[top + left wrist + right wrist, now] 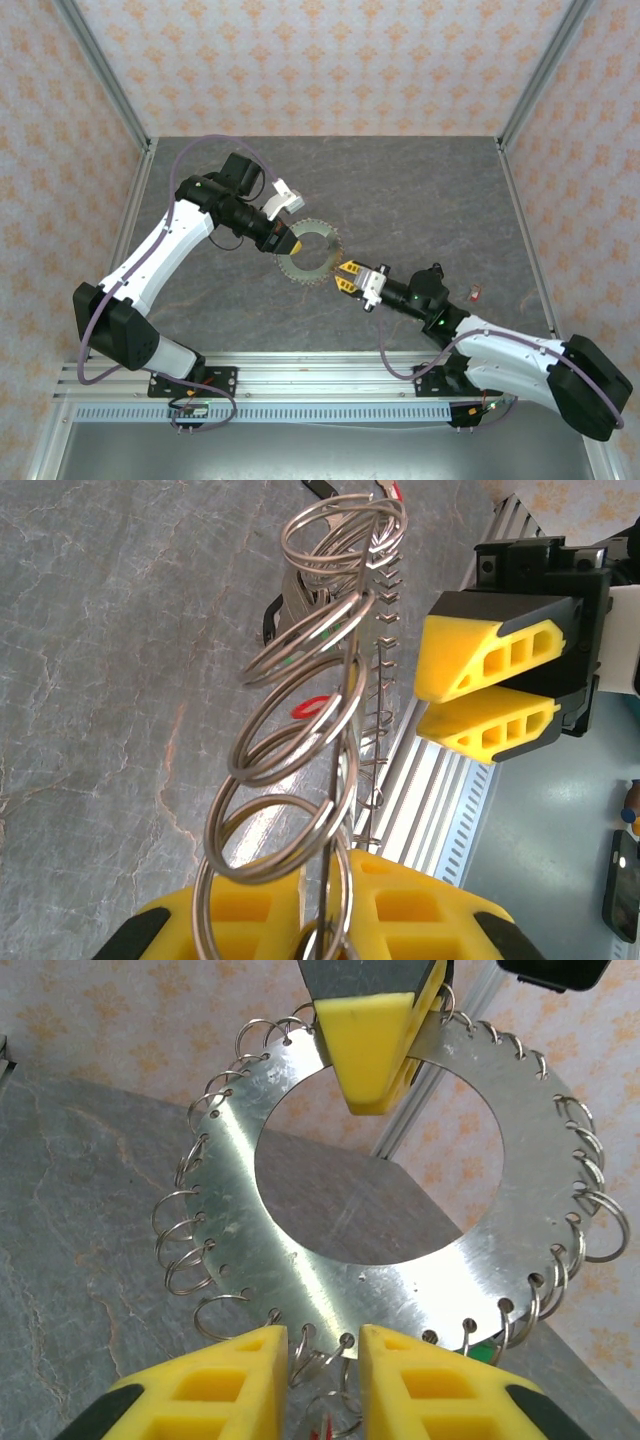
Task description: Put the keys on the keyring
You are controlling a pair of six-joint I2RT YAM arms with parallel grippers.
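The keyring (308, 252) is a flat metal disc with a wide hole and small wire loops all round its rim. It hangs above the table. My left gripper (285, 242) is shut on its left rim, and in the left wrist view its yellow fingers (390, 900) clamp the disc (345, 730) edge-on. At the disc's lower right rim, my right gripper (348, 277) stands open. In the right wrist view its gap (325, 1380) straddles two wire loops and a red key tip (325, 1426). One red key (476, 292) lies on the table at the right. A green key head (487, 1353) peeks from behind the disc (330, 1270).
The grey stone-patterned tabletop (420, 190) is walled in by patterned panels and metal posts. A slotted aluminium rail (320, 385) runs along the near edge by the arm bases.
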